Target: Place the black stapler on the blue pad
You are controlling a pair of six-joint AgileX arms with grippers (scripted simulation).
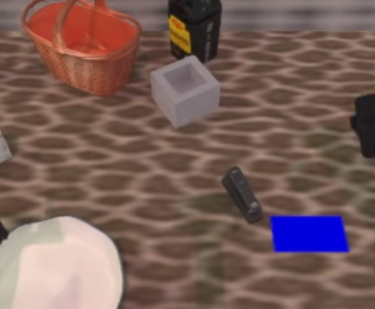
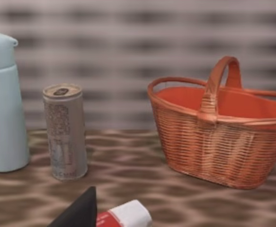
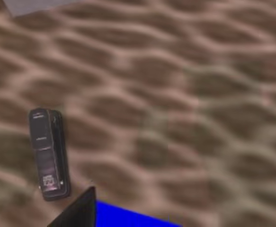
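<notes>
One basket [image 1: 84, 48] — empty, grey cube [image 1: 186, 90] hollow.

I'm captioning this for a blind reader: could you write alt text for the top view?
A black stapler lies on a brown patterned table, just left of a blue pad and not on it. Behind stand a grey cube, an orange wicker basket and a black bottle; the right gripper waits at the right edge.

Black stapler [image 1: 242, 194] flat on table — just left of blue pad [image 1: 309, 234].
</notes>
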